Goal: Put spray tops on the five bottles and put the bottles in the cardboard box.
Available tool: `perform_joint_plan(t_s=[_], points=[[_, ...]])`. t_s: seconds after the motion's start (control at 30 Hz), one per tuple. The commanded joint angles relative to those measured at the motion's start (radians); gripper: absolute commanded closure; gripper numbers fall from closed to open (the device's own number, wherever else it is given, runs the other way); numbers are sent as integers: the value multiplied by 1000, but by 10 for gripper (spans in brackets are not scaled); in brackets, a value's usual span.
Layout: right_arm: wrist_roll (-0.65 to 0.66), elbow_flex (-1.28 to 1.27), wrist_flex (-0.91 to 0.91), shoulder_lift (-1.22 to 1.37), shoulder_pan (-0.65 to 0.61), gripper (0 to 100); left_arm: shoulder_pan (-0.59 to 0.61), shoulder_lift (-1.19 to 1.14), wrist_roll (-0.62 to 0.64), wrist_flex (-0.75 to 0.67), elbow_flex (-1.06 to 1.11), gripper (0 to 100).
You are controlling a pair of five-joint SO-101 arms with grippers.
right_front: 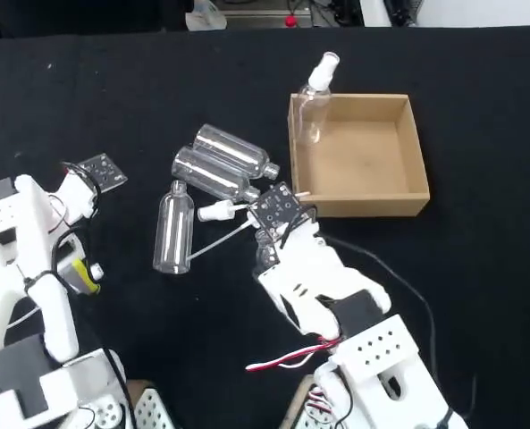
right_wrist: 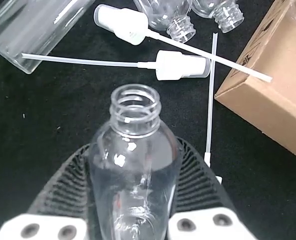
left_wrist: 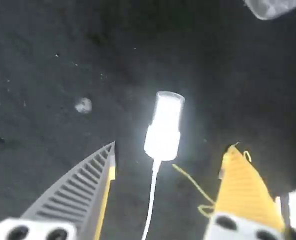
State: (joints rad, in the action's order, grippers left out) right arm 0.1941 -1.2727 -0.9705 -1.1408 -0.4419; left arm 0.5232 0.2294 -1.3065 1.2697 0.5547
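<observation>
Right now my right fingers [right_wrist: 63, 185] clamp a clear plastic bottle [right_wrist: 134, 170]; my left fingers [left_wrist: 83, 185] stand apart above a white spray top [left_wrist: 163, 127] on the black table [left_wrist: 38, 50].

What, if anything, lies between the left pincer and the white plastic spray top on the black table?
Nothing visible; the white plastic spray top lies uncovered at the open left pincer's mouth.

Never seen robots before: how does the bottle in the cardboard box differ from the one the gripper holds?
The standing clear plastic bottle in the brown cardboard box wears a white spray top; the gripped clear plastic bottle in the right gripper has a bare open neck and is outside the box. Both are transparent.
</observation>
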Motion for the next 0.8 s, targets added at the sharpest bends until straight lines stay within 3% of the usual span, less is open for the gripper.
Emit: perform_joint_plan(t_s=[0.0,0.27,0.5,0.77], points=[[-5,8,21,-21,-14,987,-5,-48,-3,-81,4,705],[-3,8,25,-21,-14,987,-7,-91,43,-104,7,711],[-3,8,21,-21,-14,987,-10,-91,77,-259,97,707],[-2,10,21,-21,-14,987,8,-89,80,-328,136,713]])
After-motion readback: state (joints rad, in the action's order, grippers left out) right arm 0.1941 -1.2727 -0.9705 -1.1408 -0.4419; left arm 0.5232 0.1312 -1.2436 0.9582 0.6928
